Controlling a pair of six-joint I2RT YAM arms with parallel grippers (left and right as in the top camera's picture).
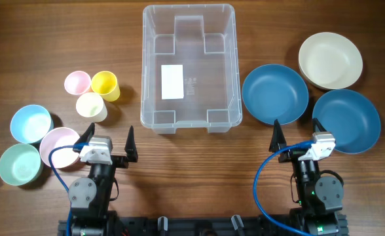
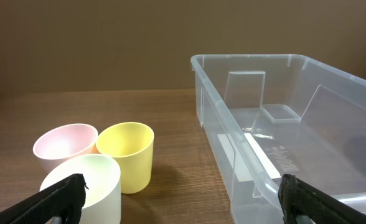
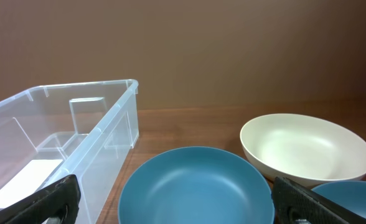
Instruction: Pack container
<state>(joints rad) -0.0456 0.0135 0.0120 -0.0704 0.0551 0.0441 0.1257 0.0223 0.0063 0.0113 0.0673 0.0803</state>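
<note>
The clear plastic container stands empty at the table's middle back, a white label on its base; it also shows in the left wrist view and the right wrist view. My left gripper is open and empty near the front left, in front of three cups: pink, yellow, cream. My right gripper is open and empty at the front right, just short of a blue bowl.
Left front holds a light blue bowl, a pink bowl and a mint bowl. At right are a cream bowl and a second blue bowl.
</note>
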